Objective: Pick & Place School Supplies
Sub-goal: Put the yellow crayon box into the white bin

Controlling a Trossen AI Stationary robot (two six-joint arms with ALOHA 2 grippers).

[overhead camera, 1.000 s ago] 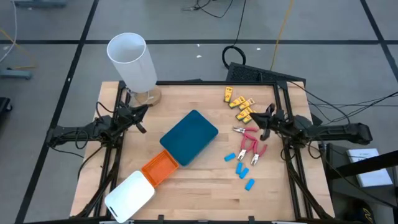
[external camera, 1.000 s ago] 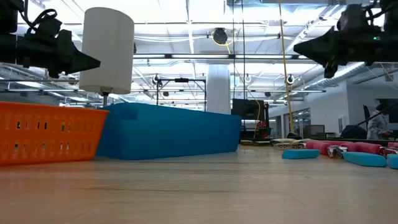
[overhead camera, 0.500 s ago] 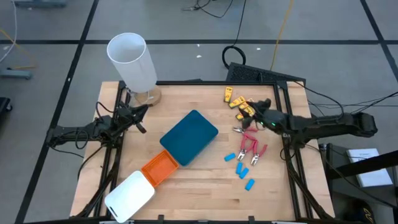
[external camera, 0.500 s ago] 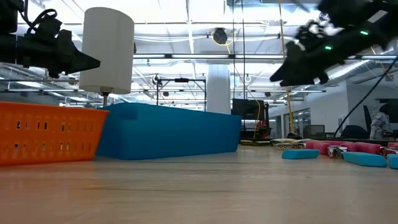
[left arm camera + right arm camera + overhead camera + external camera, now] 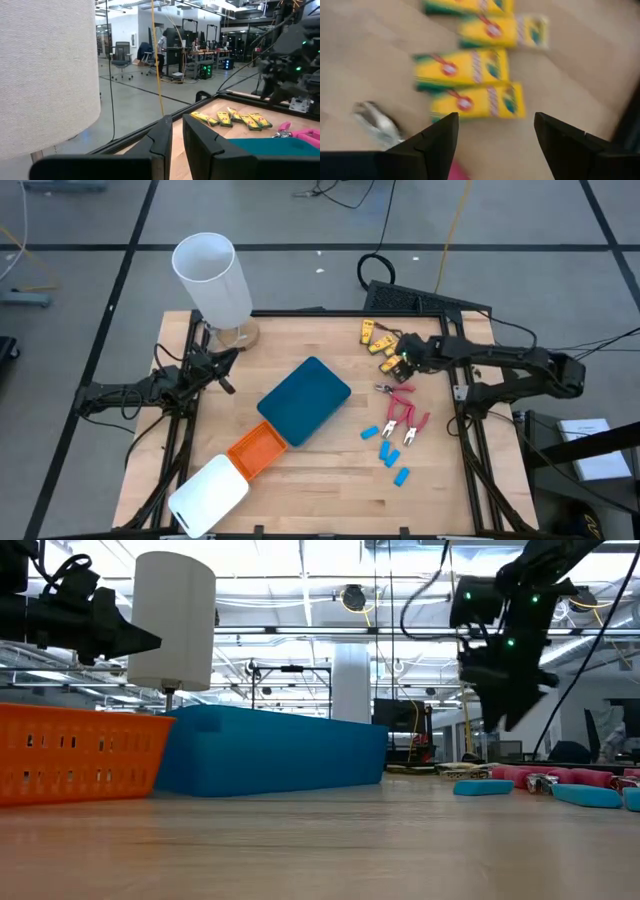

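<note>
You are looking at a job that seems barely begun. The desk (image 5: 330, 470) is carrying a teal tray (image 5: 304, 399) at its middle, with an orange tray (image 5: 258, 449) and a white tray (image 5: 209, 495) lying toward the near left corner, and as far as the high view shows, nothing is sitting in any of them. The tall white cylinder (image 5: 212, 278) is standing at the far left corner.

All the supplies are lying loose on the right half of the desk: the yellow crayon boxes (image 5: 381, 343) near the far edge, the pink-handled pliers (image 5: 404, 412) just nearer, and the light-blue erasers (image 5: 388, 451) nearest.

Your right gripper (image 5: 405, 360) is hovering over the crayon boxes with its jaws standing wide and holding nothing; the wrist view is showing four boxes beyond the fingertips. Your left gripper (image 5: 226, 367) is waiting at the left edge, jaws closed and empty.

So every piece is waiting to be picked.
</note>
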